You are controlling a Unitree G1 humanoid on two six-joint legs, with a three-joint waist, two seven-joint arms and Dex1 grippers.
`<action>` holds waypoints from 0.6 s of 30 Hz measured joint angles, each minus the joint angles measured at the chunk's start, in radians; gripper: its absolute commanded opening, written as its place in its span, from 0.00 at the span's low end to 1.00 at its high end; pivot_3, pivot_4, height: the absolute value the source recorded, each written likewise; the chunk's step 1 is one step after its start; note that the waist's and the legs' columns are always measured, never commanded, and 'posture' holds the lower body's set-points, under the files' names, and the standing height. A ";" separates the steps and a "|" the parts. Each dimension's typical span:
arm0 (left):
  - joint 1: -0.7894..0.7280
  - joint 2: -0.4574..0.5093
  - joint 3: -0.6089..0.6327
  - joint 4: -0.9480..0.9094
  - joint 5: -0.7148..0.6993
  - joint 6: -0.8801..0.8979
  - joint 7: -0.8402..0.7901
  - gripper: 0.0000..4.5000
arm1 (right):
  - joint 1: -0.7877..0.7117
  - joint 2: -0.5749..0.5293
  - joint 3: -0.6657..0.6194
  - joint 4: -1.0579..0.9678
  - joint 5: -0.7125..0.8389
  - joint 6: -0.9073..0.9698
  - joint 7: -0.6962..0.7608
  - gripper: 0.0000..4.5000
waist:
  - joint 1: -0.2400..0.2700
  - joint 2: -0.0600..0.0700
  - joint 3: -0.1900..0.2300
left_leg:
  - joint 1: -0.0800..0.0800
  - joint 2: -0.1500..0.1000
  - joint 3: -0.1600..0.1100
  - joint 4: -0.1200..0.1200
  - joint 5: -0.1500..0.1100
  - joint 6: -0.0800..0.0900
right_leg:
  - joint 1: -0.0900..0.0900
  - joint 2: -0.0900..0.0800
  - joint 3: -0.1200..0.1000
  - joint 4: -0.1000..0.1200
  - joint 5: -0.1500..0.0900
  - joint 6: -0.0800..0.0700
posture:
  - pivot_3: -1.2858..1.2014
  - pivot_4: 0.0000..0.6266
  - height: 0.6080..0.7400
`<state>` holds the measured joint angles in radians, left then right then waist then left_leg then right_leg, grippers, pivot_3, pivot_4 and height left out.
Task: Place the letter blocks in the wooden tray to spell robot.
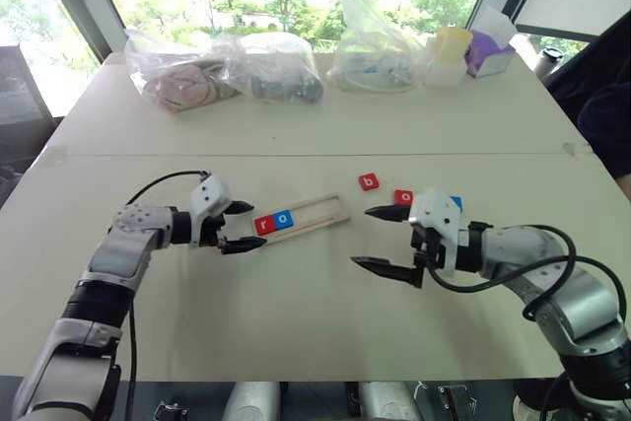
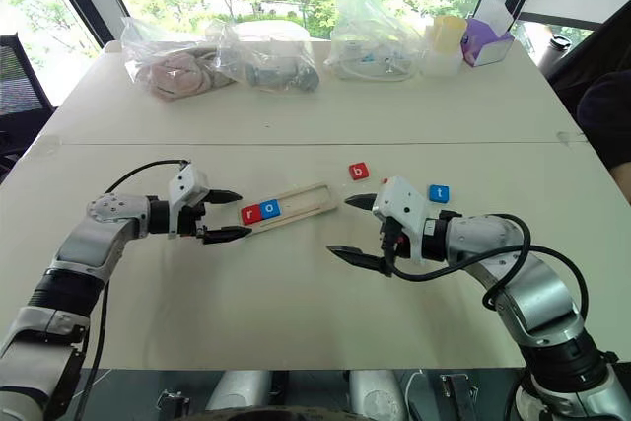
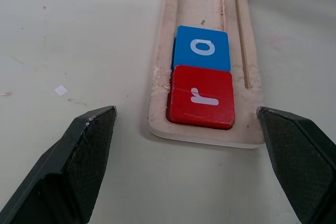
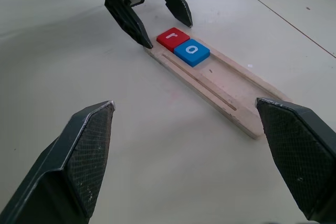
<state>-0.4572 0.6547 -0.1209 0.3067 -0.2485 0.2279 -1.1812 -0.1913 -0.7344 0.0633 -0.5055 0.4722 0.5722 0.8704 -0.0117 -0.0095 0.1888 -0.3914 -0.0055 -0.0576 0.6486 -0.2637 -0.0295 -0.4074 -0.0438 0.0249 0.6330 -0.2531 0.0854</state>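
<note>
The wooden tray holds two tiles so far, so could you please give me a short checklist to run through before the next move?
1. Red r tile sits at the end of the wooden tray: ok.
2. Blue o tile lies next to it, touching: ok.
3. Rest of the slot free for the b: ok.
4. Red b tile loose on the table, face up: ok.
5. Right gripper open and holding nothing: ok.
6. Left gripper open at the tray's end, touching it or not: cannot tell.
</note>
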 measured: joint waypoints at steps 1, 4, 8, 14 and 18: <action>-0.003 -0.001 -0.002 0.002 0.000 0.000 -0.004 1.00 | 0.000 0.000 0.000 0.000 0.000 0.000 -0.002 0.98 | 0.000 0.000 0.000 | 0.000 0.000 0.000 0.000 0.000 0.000 | 0.000 0.000 0.000 0.000 0.000 0.000 | 0.52 0.24 1.00; -0.003 -0.012 -0.002 0.003 -0.002 0.002 -0.014 1.00 | 0.000 0.000 0.004 0.000 0.000 -0.001 -0.008 0.98 | 0.001 0.000 0.000 | 0.000 0.000 0.000 0.000 0.000 0.000 | 0.000 0.000 0.000 0.000 0.000 0.000 | 0.52 0.24 1.00; -0.003 -0.020 -0.002 0.002 -0.003 0.005 -0.017 1.00 | 0.002 0.000 0.006 -0.001 0.000 -0.003 -0.011 0.98 | 0.002 0.000 0.000 | 0.000 0.000 0.000 0.000 0.000 0.000 | 0.000 0.000 0.000 0.000 0.000 0.000 | 0.52 0.24 1.00; -0.003 -0.021 -0.007 0.005 0.013 -0.013 -0.025 1.00 | 0.006 0.000 0.008 -0.001 -0.014 -0.012 -0.012 0.98 | 0.001 0.000 0.000 | 0.000 0.000 0.000 0.000 0.000 0.000 | 0.000 0.000 0.000 0.000 0.000 0.000 | 0.52 0.24 1.00; -0.015 -0.029 -0.018 0.039 0.042 -0.070 -0.032 1.00 | 0.006 0.000 0.010 -0.001 -0.020 -0.015 -0.012 0.98 | 0.004 0.000 0.000 | 0.001 0.000 0.000 0.001 0.000 0.000 | 0.001 0.000 0.000 0.000 0.000 0.000 | 0.52 0.24 1.00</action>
<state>-0.4720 0.6260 -0.1391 0.3461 -0.2060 0.1583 -1.2130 -0.1848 -0.7341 0.0732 -0.5067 0.4526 0.5572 0.8584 -0.0080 -0.0092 0.1883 -0.3905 -0.0059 -0.0577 0.6496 -0.2637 -0.0295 -0.4059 -0.0442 0.0249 0.6334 -0.2530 0.0854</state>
